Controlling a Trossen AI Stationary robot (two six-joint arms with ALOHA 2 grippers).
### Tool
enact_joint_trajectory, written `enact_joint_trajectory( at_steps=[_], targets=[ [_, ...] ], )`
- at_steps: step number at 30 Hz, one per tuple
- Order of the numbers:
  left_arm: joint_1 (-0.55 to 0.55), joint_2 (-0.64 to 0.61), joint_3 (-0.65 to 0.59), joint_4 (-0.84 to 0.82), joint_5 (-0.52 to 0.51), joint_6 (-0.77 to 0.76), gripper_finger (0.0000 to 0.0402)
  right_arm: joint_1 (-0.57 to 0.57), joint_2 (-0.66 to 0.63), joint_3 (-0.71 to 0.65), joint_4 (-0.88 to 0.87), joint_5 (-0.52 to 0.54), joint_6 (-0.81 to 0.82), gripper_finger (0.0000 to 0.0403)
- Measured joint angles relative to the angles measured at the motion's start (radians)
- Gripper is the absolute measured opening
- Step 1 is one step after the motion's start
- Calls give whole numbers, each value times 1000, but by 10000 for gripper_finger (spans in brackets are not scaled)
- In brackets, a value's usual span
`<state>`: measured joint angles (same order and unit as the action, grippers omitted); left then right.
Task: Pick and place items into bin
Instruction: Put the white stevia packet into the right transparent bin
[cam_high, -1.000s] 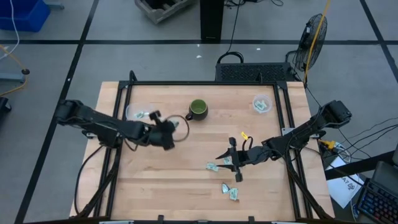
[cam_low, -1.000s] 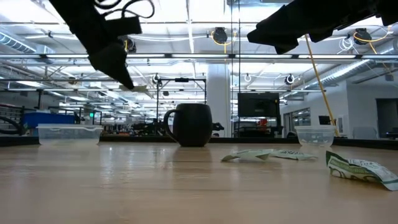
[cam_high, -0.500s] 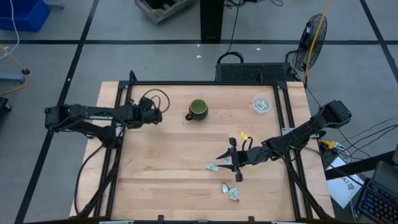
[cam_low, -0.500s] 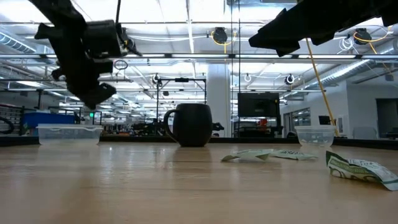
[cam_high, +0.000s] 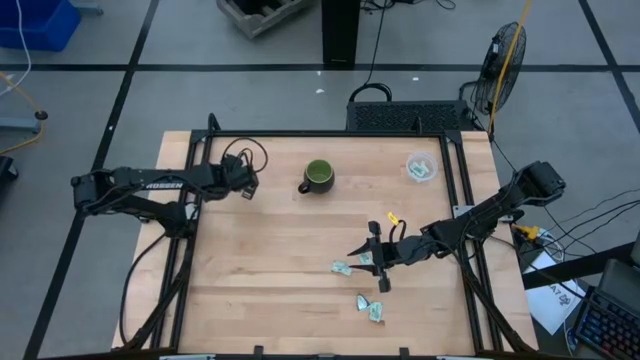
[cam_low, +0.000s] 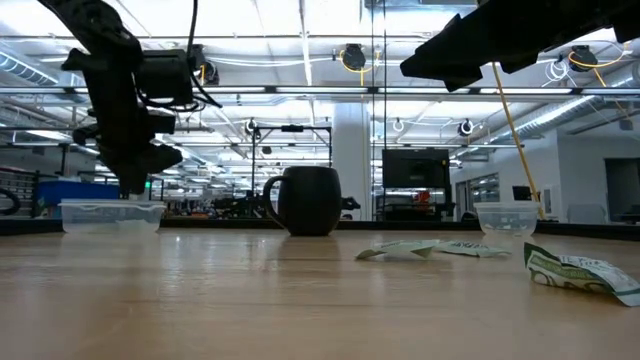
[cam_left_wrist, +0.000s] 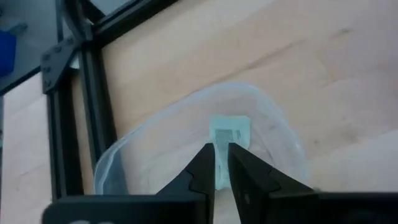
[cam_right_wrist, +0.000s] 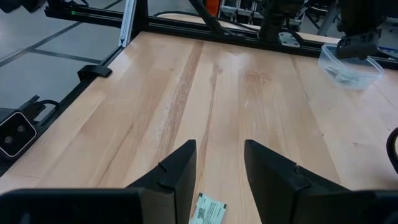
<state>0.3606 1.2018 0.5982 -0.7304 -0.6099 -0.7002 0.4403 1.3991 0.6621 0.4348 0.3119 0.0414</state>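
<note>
My left gripper (cam_left_wrist: 222, 167) hangs just above the clear bin (cam_left_wrist: 186, 143) at the table's far left, pointing steeply down; its fingers stand a narrow gap apart. A pale green packet (cam_left_wrist: 230, 130) shows at their tips, inside the bin's rim. In the low view this gripper (cam_low: 133, 188) hovers over the bin (cam_low: 112, 215). My right gripper (cam_high: 375, 262) is open above the table's middle right. A packet (cam_right_wrist: 208, 211) lies on the wood below its fingers, untouched. More packets (cam_high: 341, 268) (cam_high: 377, 312) lie flat nearby. My left gripper comes at the pale green packet from above, slanting down into the bin. The packet's lower strip (cam_left_wrist: 222, 180) shows in the narrow gap between the fingertips; whether the fingers touch it, I cannot tell.
A green mug (cam_high: 318, 177) stands upright at the far middle. A second clear bin (cam_high: 422, 167) with packets in it sits at the far right. A small yellow tag is fixed to the cable on my right wrist. Black frame rails (cam_high: 200, 160) border the table.
My left gripper has swung from beside the mug toward the table's left edge, sunk lower and rolled, carrying a pale packet at its tips. It now hangs over the left bin.
</note>
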Motion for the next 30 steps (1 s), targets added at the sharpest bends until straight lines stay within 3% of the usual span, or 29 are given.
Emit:
enact_joint_trajectory(
  at_steps=[6,12,21,25,30],
  targets=[
    [-122,0,28,129,76,33,82,1,3,0,-78,0,43,128],
    [-302,0,29,516,175,125,109,-1,39,0,-93,0,105,139],
    [-547,16,30,1061,313,298,216,31,106,-1,-165,0,189,197],
    [-628,51,31,1219,339,396,246,60,106,-1,-178,27,225,207],
    [-680,109,30,1310,328,448,254,83,121,0,-138,96,184,199]
  ],
)
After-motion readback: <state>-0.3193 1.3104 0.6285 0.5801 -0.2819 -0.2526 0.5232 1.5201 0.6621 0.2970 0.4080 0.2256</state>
